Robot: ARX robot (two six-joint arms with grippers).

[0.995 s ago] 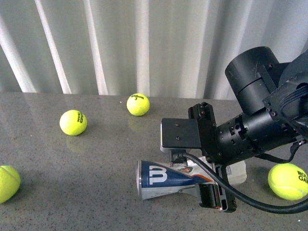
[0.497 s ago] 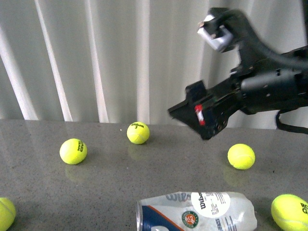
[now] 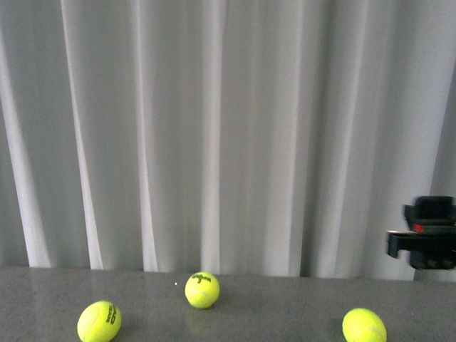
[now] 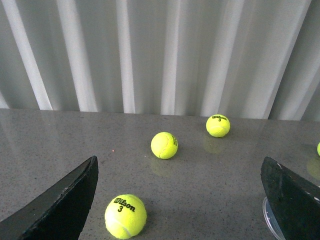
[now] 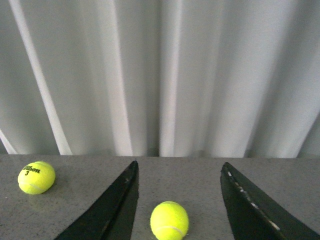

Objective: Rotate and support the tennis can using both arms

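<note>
The tennis can does not show in the front view. In the left wrist view a curved clear rim (image 4: 269, 224) peeks out beside one finger; I cannot tell if it is the can. My left gripper (image 4: 179, 162) is open and empty, low over the grey table (image 4: 60, 135), with its fingers (image 4: 65, 205) wide apart. A yellow ball (image 4: 125, 216) lies between them, untouched. My right gripper (image 5: 179, 165) is open and empty, with another yellow ball (image 5: 169, 220) on the table between its fingers (image 5: 112, 210). A black part of my right arm (image 3: 426, 231) shows at the front view's right edge.
A white pleated curtain (image 3: 228, 128) fills the back. Three yellow balls lie along the table's far side: left (image 3: 99, 321), middle (image 3: 202, 290), right (image 3: 364, 326). The left wrist view shows three more balls (image 4: 164, 145) (image 4: 218, 125); the right wrist view shows one more (image 5: 36, 177).
The front view has swung upward, so the lying can has dropped out of the bottom of the picture. My right arm has let go of the can, lifted and moved to the right edge.
</note>
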